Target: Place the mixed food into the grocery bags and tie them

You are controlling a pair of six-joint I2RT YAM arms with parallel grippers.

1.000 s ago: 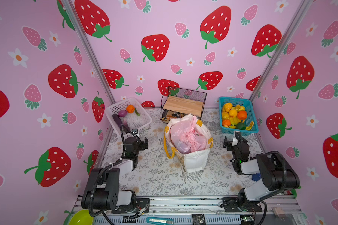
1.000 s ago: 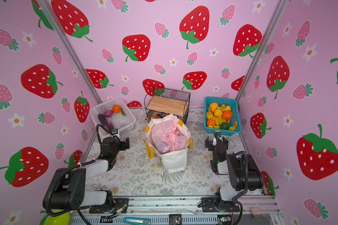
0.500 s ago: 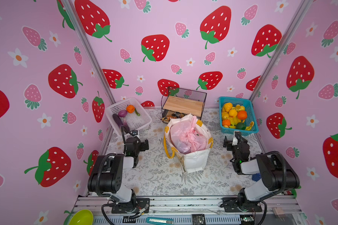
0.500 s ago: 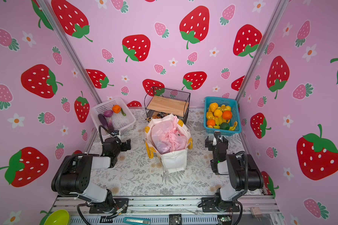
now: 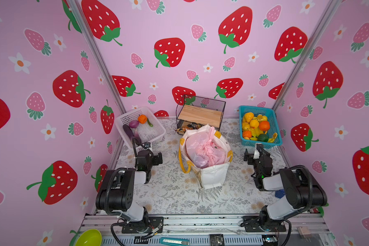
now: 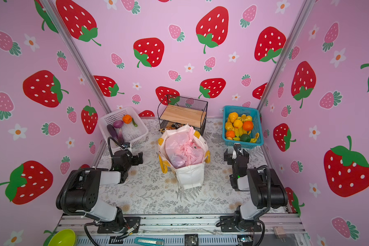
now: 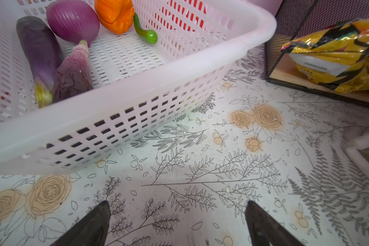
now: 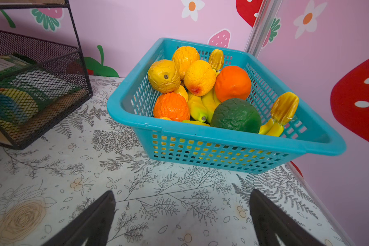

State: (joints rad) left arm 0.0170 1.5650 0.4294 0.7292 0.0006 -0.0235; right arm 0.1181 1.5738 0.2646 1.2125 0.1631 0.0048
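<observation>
Pink bag (image 5: 200,149) in tote (image 5: 214,179) sits between left fingers (image 7: 90,228) and right fingers (image 8: 94,221).

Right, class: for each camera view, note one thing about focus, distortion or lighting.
Both top views: even light, soft shadows, corner posts splayed by wide lens. Left wrist view: near rim of white basket blurred. Right wrist view: blue basket sharp, wire rack soft.

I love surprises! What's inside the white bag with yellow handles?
A crumpled pink plastic bag fills the white bag. Whatever is inside the pink one is hidden.
</observation>
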